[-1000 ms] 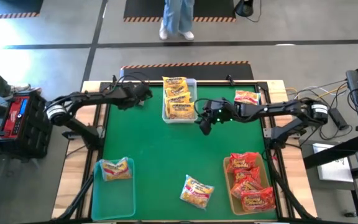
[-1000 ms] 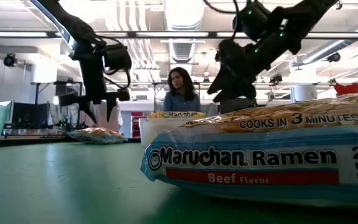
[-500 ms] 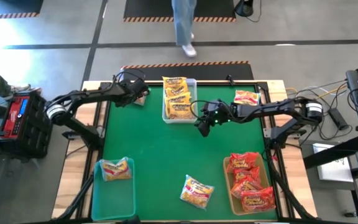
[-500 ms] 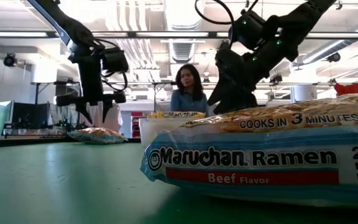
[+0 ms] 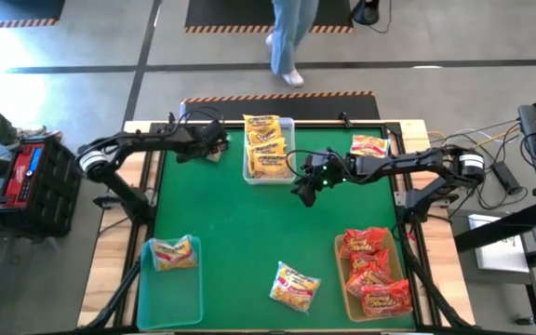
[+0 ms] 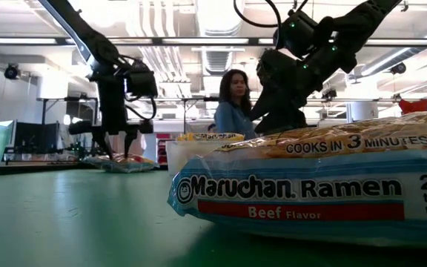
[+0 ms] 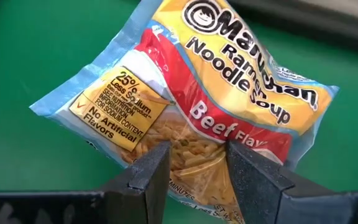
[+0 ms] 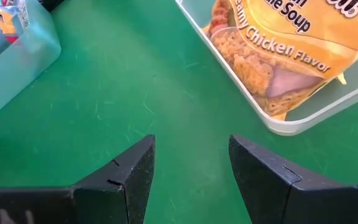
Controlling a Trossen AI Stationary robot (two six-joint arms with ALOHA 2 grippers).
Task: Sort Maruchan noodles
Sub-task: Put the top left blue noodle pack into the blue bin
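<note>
A Maruchan beef packet (image 7: pixel 216 93), yellow with pale-blue edges, lies flat on the green table at its far left (image 5: pixel 215 152). My left gripper (image 7: pixel 197 171) is open and points steeply down over the packet's middle, with its fingertips low over it in the low view (image 6: pixel 118 152). My right gripper (image 5: pixel 302 189) hangs open above bare table (image 8: pixel 191 162), beside the near right corner of a clear bin (image 5: pixel 249 172) of yellow chicken packets (image 5: pixel 266 147). My left gripper's open fingers (image 7: pixel 157 168) come from above at the clear window in the middle of the beef packet (image 7: pixel 194 140). Whether they touch it, I cannot tell. The packet lies flat on the table.
A teal bin (image 5: pixel 147 288) at the near left holds one packet. A tan bin (image 5: pixel 339 270) at the near right holds red packets (image 5: pixel 370 274). A loose beef packet (image 5: pixel 294 285) lies near the front edge, a red one (image 5: pixel 370 144) at the far right. A person walks behind the table.
My left gripper has come down toward the beef packet at the far left and tipped a little steeper, its fingers still apart. The person behind the table has walked toward the right.
</note>
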